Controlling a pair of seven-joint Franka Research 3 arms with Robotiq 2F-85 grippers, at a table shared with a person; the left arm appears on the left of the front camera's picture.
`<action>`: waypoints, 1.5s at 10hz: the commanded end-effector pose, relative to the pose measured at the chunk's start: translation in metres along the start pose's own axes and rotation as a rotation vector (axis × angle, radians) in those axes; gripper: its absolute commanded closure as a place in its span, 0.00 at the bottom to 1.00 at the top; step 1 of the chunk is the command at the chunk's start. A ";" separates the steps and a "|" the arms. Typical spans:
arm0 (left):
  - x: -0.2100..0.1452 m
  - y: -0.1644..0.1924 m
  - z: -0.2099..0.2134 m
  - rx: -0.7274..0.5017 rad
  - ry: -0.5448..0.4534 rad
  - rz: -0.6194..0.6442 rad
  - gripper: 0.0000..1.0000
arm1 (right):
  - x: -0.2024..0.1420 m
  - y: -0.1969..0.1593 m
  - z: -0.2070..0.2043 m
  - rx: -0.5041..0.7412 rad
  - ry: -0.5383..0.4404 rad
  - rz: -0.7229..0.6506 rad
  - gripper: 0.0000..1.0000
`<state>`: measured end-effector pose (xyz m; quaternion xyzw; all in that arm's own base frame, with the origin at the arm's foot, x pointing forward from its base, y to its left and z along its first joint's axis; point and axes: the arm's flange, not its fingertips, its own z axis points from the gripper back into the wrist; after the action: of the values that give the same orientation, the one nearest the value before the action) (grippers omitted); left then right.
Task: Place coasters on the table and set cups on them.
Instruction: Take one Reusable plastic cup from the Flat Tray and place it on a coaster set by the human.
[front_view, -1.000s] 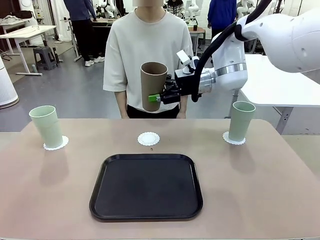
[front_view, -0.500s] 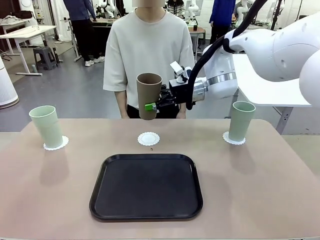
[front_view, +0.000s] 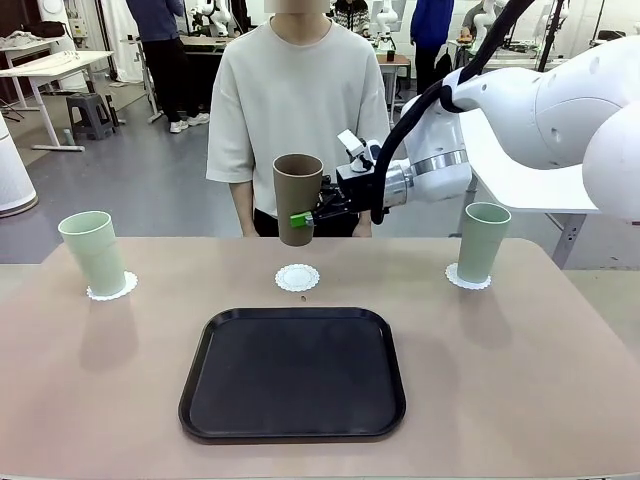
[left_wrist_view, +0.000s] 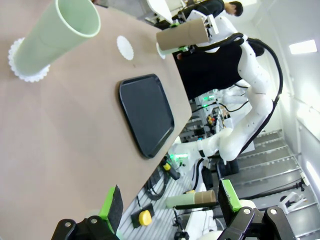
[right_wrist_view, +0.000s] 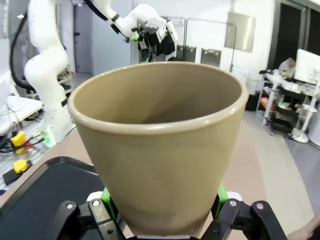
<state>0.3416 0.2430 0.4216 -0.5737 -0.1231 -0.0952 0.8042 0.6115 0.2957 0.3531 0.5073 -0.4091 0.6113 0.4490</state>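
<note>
Brown cup (front_view: 298, 198) above middle coaster (front_view: 297, 277)

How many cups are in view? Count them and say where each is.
3. A mint cup stands on the left coaster, another mint cup on the right coaster, and the brown cup hangs in the right gripper above the middle coaster.

Tall tapered brown plastic cup (front_view: 298, 198): matt, smooth wall, faint sheen on the rolled rim. Two pale mint green plastic cups (front_view: 93, 252) (front_view: 483, 242): same matt finish. Small round white paper coasters (front_view: 297, 277): thin, lacy scalloped edge, dull. Long beige-pink table (front_view: 520, 380): smooth top, low satin sheen. Black rounded-square plastic tray (front_view: 293, 372): smooth, semi-gloss, raised rim catches light. Right gripper (front_view: 306, 216): black matt body, green rubbery-looking pads. White arm shells (front_view: 560, 95): glossy plastic
</note>
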 end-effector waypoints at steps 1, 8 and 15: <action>-0.001 -0.002 0.001 -0.005 -0.006 -0.001 0.00 | 0.000 -0.001 0.001 -0.014 -0.016 0.010 0.17; -0.001 -0.002 0.001 -0.005 -0.006 -0.001 0.00 | -0.027 -0.026 0.012 0.097 -0.055 -0.015 0.17; -0.001 -0.002 0.001 -0.005 -0.006 -0.001 0.00 | -0.060 -0.043 -0.005 0.154 0.005 -0.045 0.17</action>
<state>0.3416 0.2430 0.4216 -0.5737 -0.1231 -0.0952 0.8042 0.6421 0.3022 0.2950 0.5449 -0.3608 0.6306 0.4186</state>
